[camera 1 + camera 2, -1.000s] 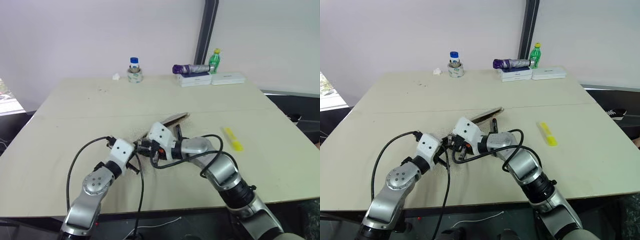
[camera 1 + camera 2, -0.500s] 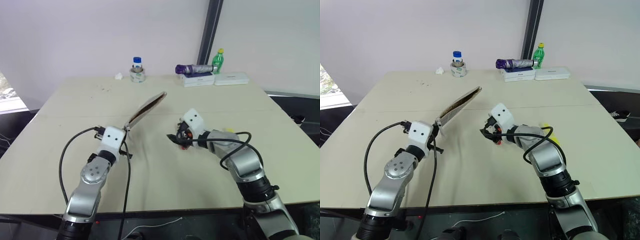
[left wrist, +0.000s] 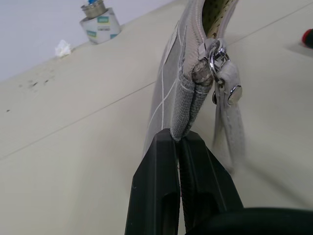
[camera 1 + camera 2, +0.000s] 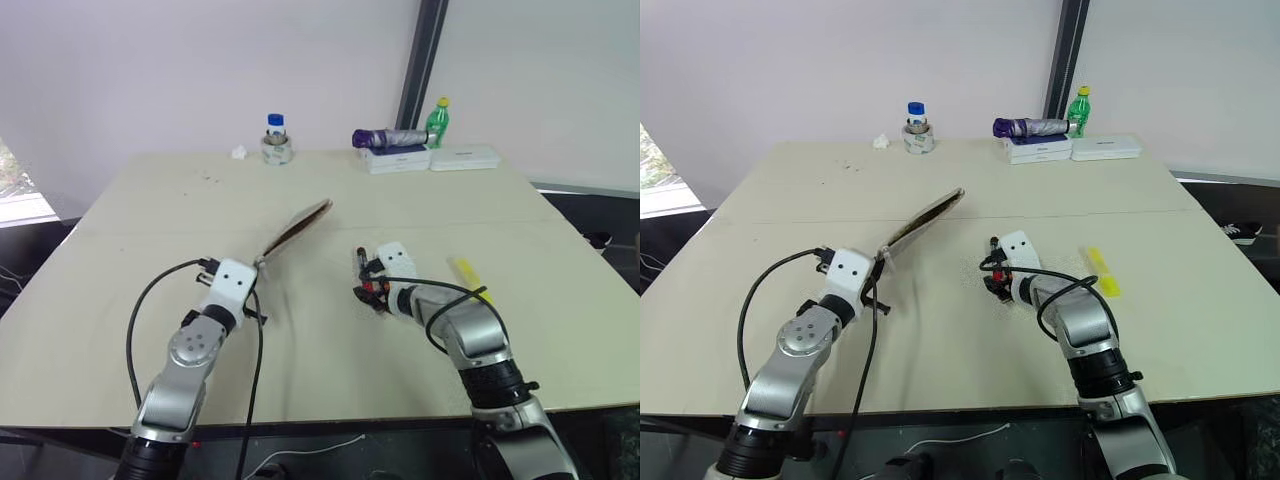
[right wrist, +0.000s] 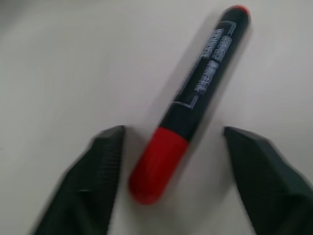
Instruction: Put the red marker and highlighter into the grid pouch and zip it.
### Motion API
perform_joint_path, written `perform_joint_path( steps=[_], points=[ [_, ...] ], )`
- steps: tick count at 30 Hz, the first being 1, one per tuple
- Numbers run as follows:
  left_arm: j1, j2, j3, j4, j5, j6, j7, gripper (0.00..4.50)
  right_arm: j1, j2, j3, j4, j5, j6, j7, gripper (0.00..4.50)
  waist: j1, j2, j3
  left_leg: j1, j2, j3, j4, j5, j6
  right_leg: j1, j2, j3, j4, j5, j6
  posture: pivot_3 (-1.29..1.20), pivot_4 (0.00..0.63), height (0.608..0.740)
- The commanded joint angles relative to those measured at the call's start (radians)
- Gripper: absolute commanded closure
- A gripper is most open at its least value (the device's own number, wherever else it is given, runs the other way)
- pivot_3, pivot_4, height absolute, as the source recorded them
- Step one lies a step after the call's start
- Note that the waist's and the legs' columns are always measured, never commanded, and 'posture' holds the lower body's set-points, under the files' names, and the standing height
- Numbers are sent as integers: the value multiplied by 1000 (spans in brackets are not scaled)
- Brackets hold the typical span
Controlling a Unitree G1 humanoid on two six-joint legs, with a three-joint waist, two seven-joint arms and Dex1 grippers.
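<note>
Up close, the left gripper (image 3: 178, 147) has its jaws pressed together on the bottom edge of the grid pouch (image 4: 297, 228), a grey fabric pouch with white grid lines. It holds the pouch up off the worktop (image 4: 150, 230), tilted, with the far end raised toward the middle of the worktop. The zipper is parted at the top, showing a pale lining, and the metal pull with its soft grey tab (image 3: 230, 93) hangs beside the held corner.

The right gripper (image 5: 168, 161) points down at the worktop with its jaws apart, one black finger on each side of the red marker (image 5: 195, 98). The marker lies flat on the worktop, its red cap end between the fingers (image 5: 100, 166) and its black barrel with white lettering reaching away from them. Neither finger appears to touch it, though the wrist view is blurred.

The highlighter (image 4: 465, 275), bright yellow, lies flat on the worktop to the right of the right gripper, near it but apart.

The worktop is a pale beige surface with a seam running across it. Along its far edge stand a small jar with a blue lid (image 4: 275, 140), a scrap of white paper (image 4: 235, 153), a green bottle (image 4: 435, 120), and a purple and grey folded umbrella (image 4: 385, 138) resting on flat white boxes (image 4: 430, 158). Behind is a plain pale wall with a dark upright post (image 4: 418, 65).
</note>
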Motion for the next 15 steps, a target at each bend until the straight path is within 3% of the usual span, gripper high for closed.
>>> perform_joint_path(
  steps=[1,2,3,5,8,11,15],
  points=[
    [-4,-2,2,-36,-5,-9,-4,4500,-8,-5,-15,-5,-1,-3,-7,3289,-2,0,0,0,0,0,0,0,0,0,0,0,0,0,0,0,150,737],
    [-4,-6,2,-38,-15,-13,-13,4500,-13,-19,-10,-11,-4,-7,1,3868,-2,0,0,0,0,0,0,0,0,0,0,0,0,0,0,0,150,737],
    [-5,-9,2,-38,-22,-16,-20,4500,-16,-30,-6,-16,-6,-11,7,4152,-1,0,0,0,0,0,0,0,0,0,0,0,0,0,0,0,150,737],
    [-4,-9,0,-42,-28,-20,-31,4500,-20,-70,21,-30,-25,-49,29,4148,0,0,0,0,0,0,0,0,0,0,0,0,0,0,0,0,150,737],
    [-5,-6,0,-43,-37,-21,-45,4500,4,-217,84,-92,-59,-250,170,4148,4,0,0,-1,-1,0,0,0,0,0,-1,0,0,0,0,0,150,737],
    [-9,-3,4,-40,-42,-22,-58,4500,26,-357,69,-119,-65,-388,281,4148,3,0,0,-1,-1,1,1,-1,1,1,-1,-1,-2,0,0,0,150,737],
    [-14,-1,2,-33,-45,-24,-67,4500,49,-421,58,-132,-70,-477,332,4148,-2,-1,1,0,0,1,0,-1,1,1,0,-1,-2,0,0,0,150,737]
  ],
)
